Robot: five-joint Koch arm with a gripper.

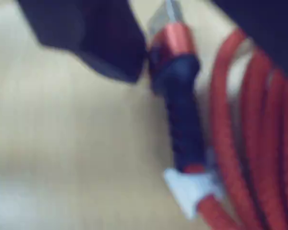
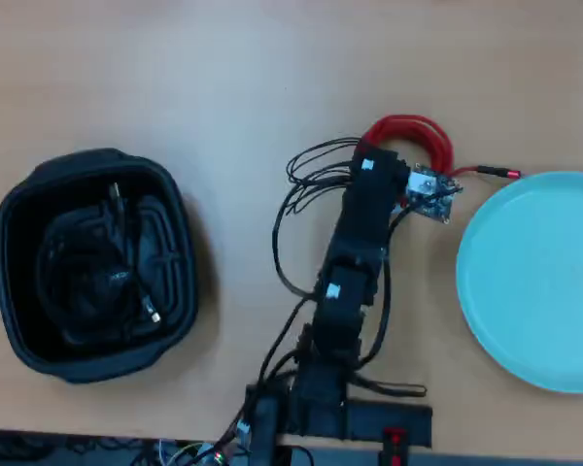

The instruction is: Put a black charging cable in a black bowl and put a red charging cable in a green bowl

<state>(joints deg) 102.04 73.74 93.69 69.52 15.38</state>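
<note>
The red charging cable (image 1: 245,124) fills the right of the blurred wrist view, with its red-black plug (image 1: 180,96) and white tie (image 1: 192,189). My gripper (image 1: 192,43) has a dark jaw on each side of it and looks open over the coil. In the overhead view the red charging cable (image 2: 413,131) arcs out from under my gripper (image 2: 400,160), left of the green bowl (image 2: 539,282), which holds nothing. The black charging cable (image 2: 102,267) lies coiled inside the black bowl (image 2: 24,194) at the far left.
The arm's body (image 2: 345,291) and loose thin black wires (image 2: 306,175) run from the bottom edge up the middle of the wooden table (image 2: 223,78). One red plug end (image 2: 496,173) points toward the green bowl's rim.
</note>
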